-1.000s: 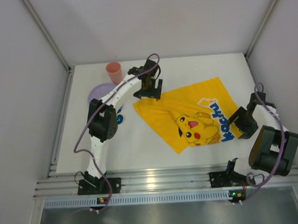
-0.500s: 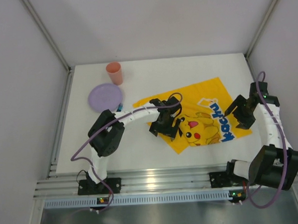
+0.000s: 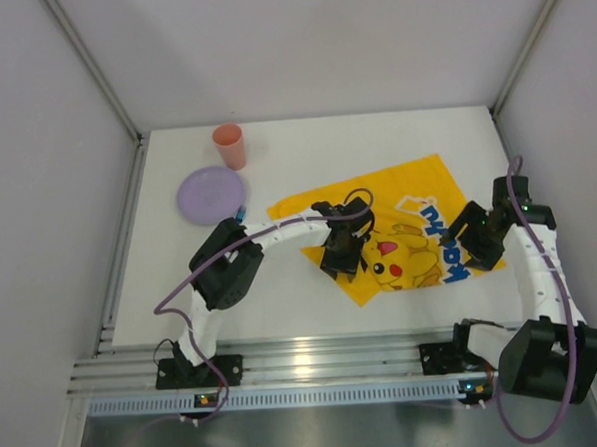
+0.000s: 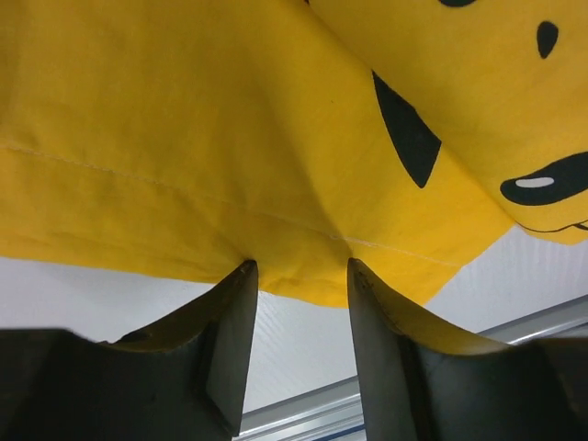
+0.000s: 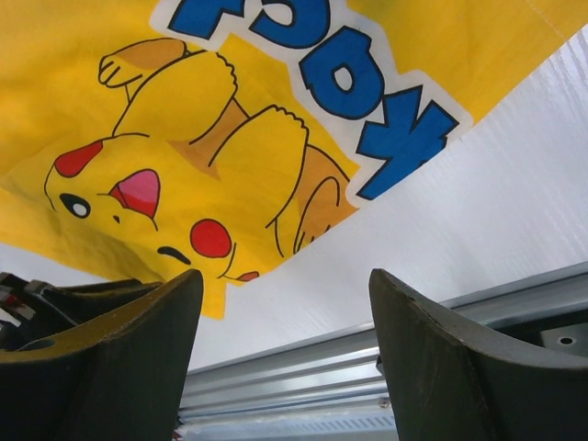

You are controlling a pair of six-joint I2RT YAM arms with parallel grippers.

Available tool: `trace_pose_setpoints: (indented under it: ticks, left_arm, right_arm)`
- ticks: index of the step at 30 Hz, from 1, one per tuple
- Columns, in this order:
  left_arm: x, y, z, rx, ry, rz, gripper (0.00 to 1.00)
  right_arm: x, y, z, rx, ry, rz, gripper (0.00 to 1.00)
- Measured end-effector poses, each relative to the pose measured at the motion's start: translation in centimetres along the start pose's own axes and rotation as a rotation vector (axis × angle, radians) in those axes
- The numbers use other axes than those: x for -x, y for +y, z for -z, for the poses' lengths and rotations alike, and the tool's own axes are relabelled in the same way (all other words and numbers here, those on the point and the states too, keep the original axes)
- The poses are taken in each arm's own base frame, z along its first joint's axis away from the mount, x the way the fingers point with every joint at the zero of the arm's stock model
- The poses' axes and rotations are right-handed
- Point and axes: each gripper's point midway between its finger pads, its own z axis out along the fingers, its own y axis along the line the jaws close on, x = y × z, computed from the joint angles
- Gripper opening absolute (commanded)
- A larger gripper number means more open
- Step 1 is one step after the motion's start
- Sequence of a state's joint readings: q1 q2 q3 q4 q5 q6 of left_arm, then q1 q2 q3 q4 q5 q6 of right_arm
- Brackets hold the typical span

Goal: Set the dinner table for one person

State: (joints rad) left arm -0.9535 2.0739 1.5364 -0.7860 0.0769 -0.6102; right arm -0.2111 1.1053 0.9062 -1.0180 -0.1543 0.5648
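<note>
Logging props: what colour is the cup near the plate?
Salmon pink; the cup shows best in the top external view.

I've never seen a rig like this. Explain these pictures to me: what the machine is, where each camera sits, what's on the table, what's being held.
These are two robot arms bolted at the near edge of a white table, each ending in a two-finger gripper. The overhead picture looks down from above and behind them. The other two pictures come from cameras on the wrists, so the dark shapes at the bottom are each arm's own fingers. On the table lie a yellow Pikachu cloth, a purple plate and a pink cup. The left gripper has its fingers apart, one on each side of a spot on the cloth's near hem. The right gripper is wide open near the cloth's right-hand corner. Neither holds anything.
</note>
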Motion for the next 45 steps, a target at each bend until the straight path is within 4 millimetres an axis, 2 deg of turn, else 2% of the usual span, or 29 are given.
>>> trace_pose_setpoints:
  ticks: [7, 8, 16, 24, 27, 36, 38, 45]
  left_arm:
    - [0.7, 0.0, -0.6, 0.025, 0.007, 0.018, 0.14]
    - [0.8, 0.0, -0.6, 0.029, 0.010, 0.017, 0.00]
    - [0.6, 0.3, -0.6, 0.037, 0.002, 0.015, 0.00]
    - [-0.4, 2.1, -0.1, 0.108, -0.016, -0.011, 0.00]
    - [-1.3, 4.2, 0.5, 0.184, -0.024, -0.024, 0.00]
    - [-5.2, 14.5, 3.8, 0.431, 0.028, 0.052, 0.00]
    - [-5.6, 15.9, 4.7, 0.473, 0.029, 0.064, 0.00]
    - [-6.3, 17.8, 5.8, 0.568, 0.021, 0.036, 0.00]
  right_arm:
    - [-1.0, -0.4, 0.2, 0.005, -0.001, 0.007, 0.74]
    - [-1.1, -0.5, 0.2, 0.005, 0.000, 0.004, 0.74]
    - [-1.6, 0.0, 0.8, 0.042, -0.012, -0.020, 0.75]
    - [-2.3, 1.0, 1.0, 0.102, 0.026, -0.026, 0.75]
    - [-2.4, 1.3, 1.1, 0.116, 0.034, -0.032, 0.75]
    - [-2.6, 1.7, 0.9, 0.116, 0.062, -0.045, 0.75]
    - [-2.2, 2.0, 0.8, 0.108, 0.068, -0.045, 0.75]
    - [-0.7, 3.9, 0.5, 0.115, 0.066, -0.022, 0.74]
